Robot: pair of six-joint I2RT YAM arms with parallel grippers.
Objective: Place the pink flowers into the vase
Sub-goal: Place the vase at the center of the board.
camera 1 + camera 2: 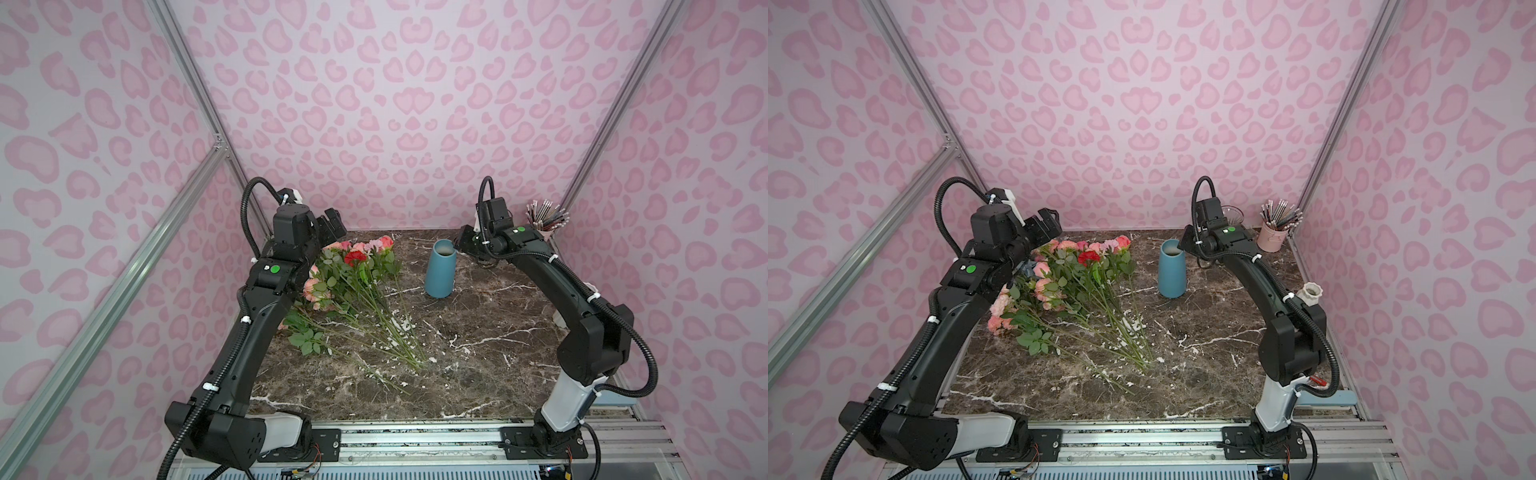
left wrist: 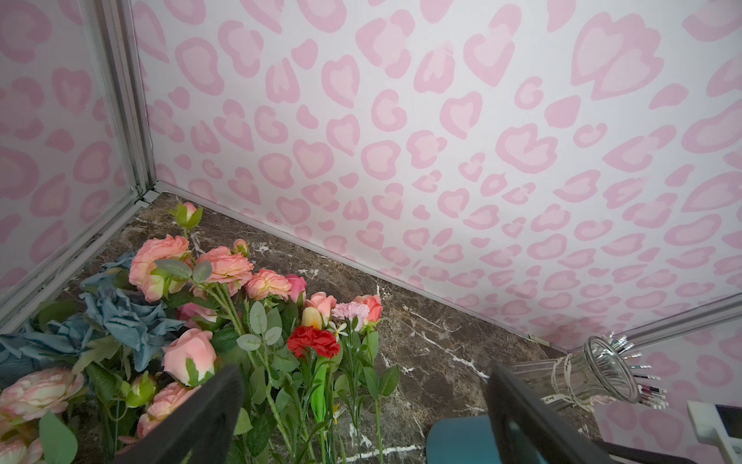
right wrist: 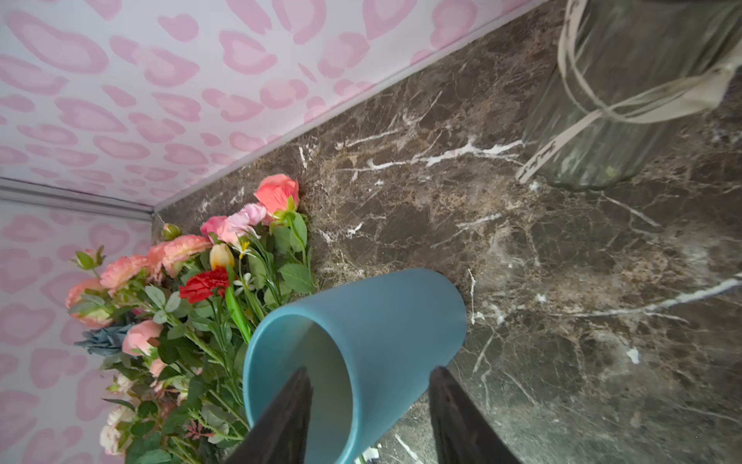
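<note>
**Setting.** A dark marble tabletop veined in white is lying inside a booth, and the walls are carrying a pink leopard-spot print.

**Pink flowers**. These are lying flat in a loose heap on the table's left half, all outside the vase. The blooms are pointing toward the far left corner and the long green stems are fanning toward the front centre.

**Vase**. This tall teal cylinder is standing upright just right of the heap.

**Left gripper**. It is hovering above the blooms with its fingers spread wide and nothing between them.

**Right gripper**. It is hanging at the far right side of the vase's rim with its jaws standing partly apart. In the wrist view one finger is showing over the mouth and the other past the outer wall. Whether either is touching the rim is hard to tell.

**Mixed into the heap.** A red carnation and a dusty-blue bunch are lying among the pink flowers.

**Far right corner.** A ribbon-tied glass vase and a pink cup of pencils are standing here.
</note>
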